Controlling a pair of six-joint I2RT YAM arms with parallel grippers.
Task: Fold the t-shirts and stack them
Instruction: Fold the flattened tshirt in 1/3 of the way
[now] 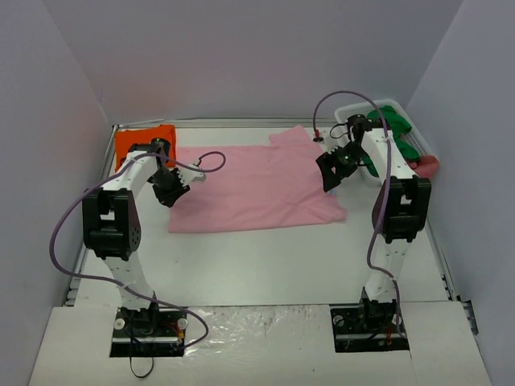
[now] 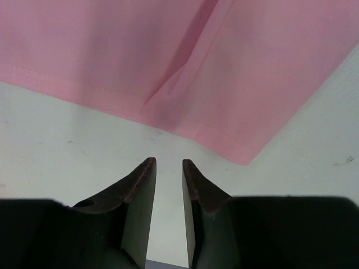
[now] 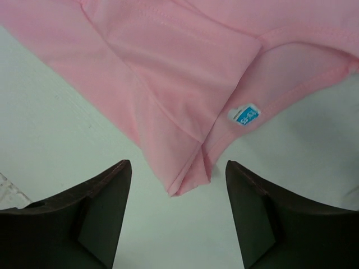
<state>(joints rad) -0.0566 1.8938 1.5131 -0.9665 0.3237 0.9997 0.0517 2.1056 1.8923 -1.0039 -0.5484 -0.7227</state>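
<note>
The light pink t-shirt [image 1: 257, 189] lies flat across the middle of the table, spread out sideways. My left gripper [image 1: 171, 195] hangs just off its left end. In the left wrist view the left gripper [image 2: 169, 162] is open by a narrow gap, with bare table between the fingers and the pink hem [image 2: 168, 56] just ahead. My right gripper [image 1: 331, 173] is at the shirt's right end. There the right gripper [image 3: 178, 163] is wide open and empty, with a folded pink corner [image 3: 185, 67] in front of it. The orange t-shirt [image 1: 133, 145] sits folded at the back left.
A white slatted basket [image 1: 402, 108] stands at the back right, holding green cloth [image 1: 398, 133] and a red piece [image 1: 429, 166]. A small blue label [image 3: 244, 116] shows at the pink collar. Purple cables loop from both arms.
</note>
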